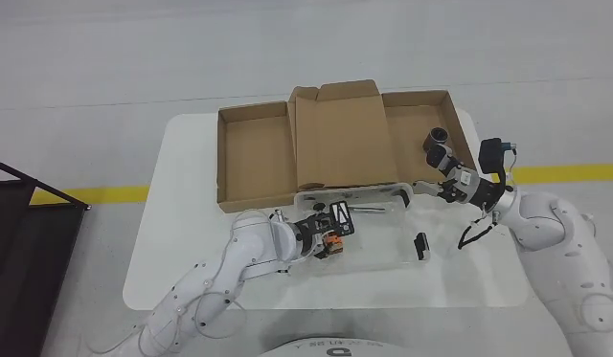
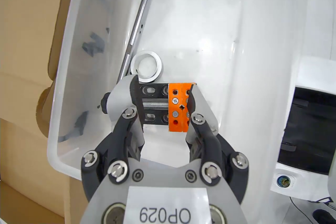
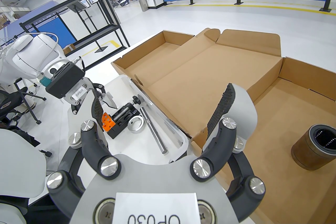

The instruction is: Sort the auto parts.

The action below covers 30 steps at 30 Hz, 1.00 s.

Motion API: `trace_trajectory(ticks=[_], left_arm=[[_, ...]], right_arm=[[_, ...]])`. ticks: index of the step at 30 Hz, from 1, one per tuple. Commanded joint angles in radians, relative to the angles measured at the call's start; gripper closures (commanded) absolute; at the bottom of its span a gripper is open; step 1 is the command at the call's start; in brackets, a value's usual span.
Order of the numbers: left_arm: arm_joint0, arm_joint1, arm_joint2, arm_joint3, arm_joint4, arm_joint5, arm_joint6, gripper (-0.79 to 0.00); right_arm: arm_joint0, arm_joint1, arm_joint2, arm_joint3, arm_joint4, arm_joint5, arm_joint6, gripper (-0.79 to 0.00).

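A small black vise with an orange jaw block (image 2: 168,104) lies in the clear plastic bin (image 2: 61,72), beside a metal ring (image 2: 146,66) and a steel rod (image 2: 136,33). My left gripper (image 2: 164,96) hangs open just over the vise, its fingers straddling the orange end; from above it is at the bin's left part (image 1: 330,225). My right gripper (image 3: 162,101) is open and holds nothing, over the edge between the bin and the cardboard box (image 1: 335,137), at the right (image 1: 442,187). A dark cylindrical bushing (image 3: 312,146) stands in the box's right compartment (image 1: 438,139).
The box's left and middle sections hold nothing that I can see. A small black clip sits on the bin's right wall. A black rack (image 1: 29,242) stands off the table's left side.
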Motion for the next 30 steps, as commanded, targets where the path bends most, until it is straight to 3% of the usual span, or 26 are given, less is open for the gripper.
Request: trace_trajectory(ticks=[1,2,4,7,13,18,24,30], left_arm=[[-0.002,0.001,0.004,0.003,-0.012,-0.023,-0.020,-0.437],[-0.003,0.002,0.006,0.003,-0.015,-0.034,-0.030,-0.508],[-0.005,0.002,0.012,0.006,-0.024,-0.052,-0.048,-0.570],[-0.010,0.003,0.017,0.009,-0.037,-0.062,-0.063,-0.600],[-0.022,0.000,0.026,0.026,-0.026,-0.045,-0.053,-0.573],[-0.049,-0.008,0.035,0.075,-0.024,-0.018,-0.018,-0.468],[-0.070,-0.016,0.056,0.106,-0.016,-0.008,0.000,-0.520],[-0.086,-0.023,0.079,0.143,-0.002,-0.004,-0.002,-0.520]], right_arm=[[0.000,0.000,0.000,0.000,0.000,0.000,0.000,-0.785],[0.000,0.000,0.000,0.000,0.000,0.000,0.000,-0.785],[0.000,0.000,0.000,0.000,0.000,0.000,0.000,-0.785],[0.000,0.000,0.000,0.000,0.000,0.000,0.000,-0.785],[0.000,0.000,0.000,0.000,0.000,0.000,0.000,-0.785],[0.000,0.000,0.000,0.000,0.000,0.000,0.000,-0.785],[0.000,0.000,0.000,0.000,0.000,0.000,0.000,-0.785],[0.000,0.000,0.000,0.000,0.000,0.000,0.000,-0.785]])
